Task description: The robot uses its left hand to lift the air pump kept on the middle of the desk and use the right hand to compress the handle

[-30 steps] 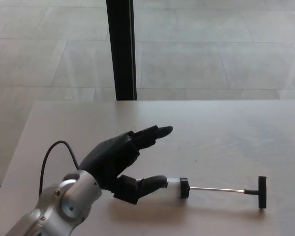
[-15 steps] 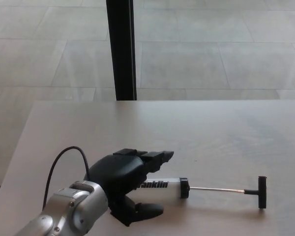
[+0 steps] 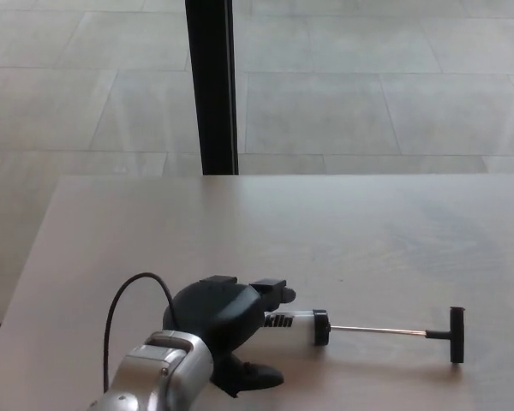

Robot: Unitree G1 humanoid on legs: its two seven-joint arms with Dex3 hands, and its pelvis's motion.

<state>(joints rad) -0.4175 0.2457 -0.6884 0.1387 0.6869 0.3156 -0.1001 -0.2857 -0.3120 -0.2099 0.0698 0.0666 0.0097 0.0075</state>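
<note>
The air pump lies on the desk with its clear barrel pointing left. A thin rod runs right from the barrel to a black T-handle, fully drawn out. My left hand covers the barrel's left end. Its two fingers curl over the far side and its thumb sits on the near side, but the hand is still partly open around the barrel. The pump still rests on the desk. My right hand does not show.
A black post stands behind the desk's far edge, with tiled floor beyond it. A black cable loops up from my left wrist. The desk's left edge runs close to my forearm.
My left hand has dropped from above the pump onto its barrel. The fingers have gone from spread to curled around it. The pump has not moved.
</note>
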